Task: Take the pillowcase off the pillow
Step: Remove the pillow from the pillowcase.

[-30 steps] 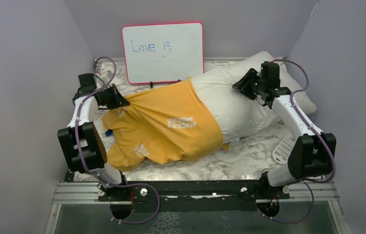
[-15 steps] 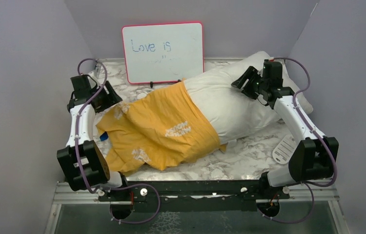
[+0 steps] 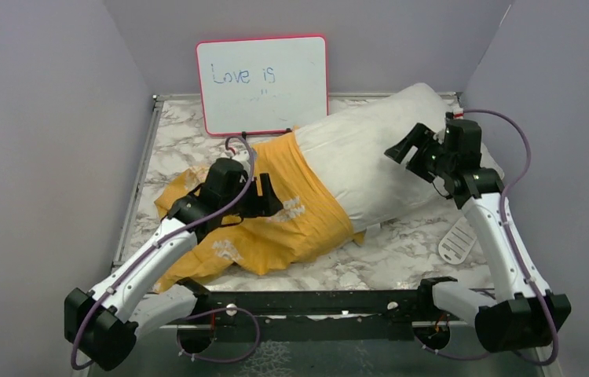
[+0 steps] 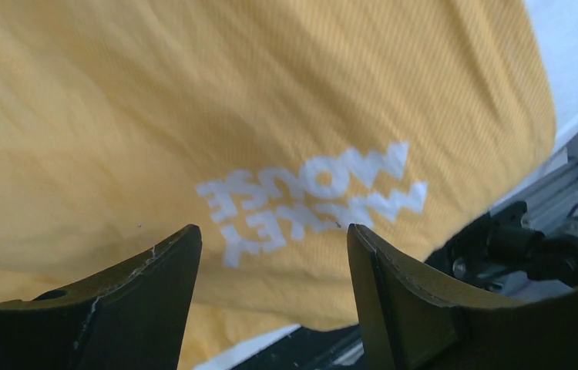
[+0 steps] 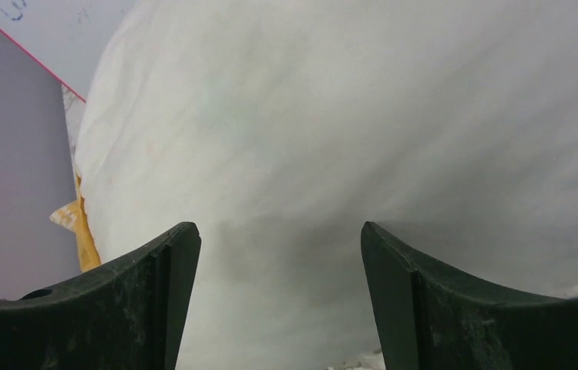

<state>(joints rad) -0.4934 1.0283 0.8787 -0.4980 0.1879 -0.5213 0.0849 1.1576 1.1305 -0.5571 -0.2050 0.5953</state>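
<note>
My left gripper [image 4: 272, 235] hangs open over the pillowcase [image 3: 311, 224] (hem halfway along the pillow [image 3: 362, 157]); right gripper [image 5: 278, 231] open over its bare half

pillowcase [image 3: 319, 188]: yellow-orange, white lettering | pillow [image 3: 362, 157]: plain white | whiteboard [image 3: 299, 94]: pink frame

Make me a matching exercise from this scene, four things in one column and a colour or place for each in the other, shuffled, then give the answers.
Column A
1. pillowcase
2. pillow
3. whiteboard
4. slotted disc

Column B
a. stands at the back, pink frame
b. plain white, its right end bare
c. lies flat on the marble table, at the right
d. yellow-orange with white lettering

Pairs: 1-d, 2-b, 3-a, 4-c
</note>
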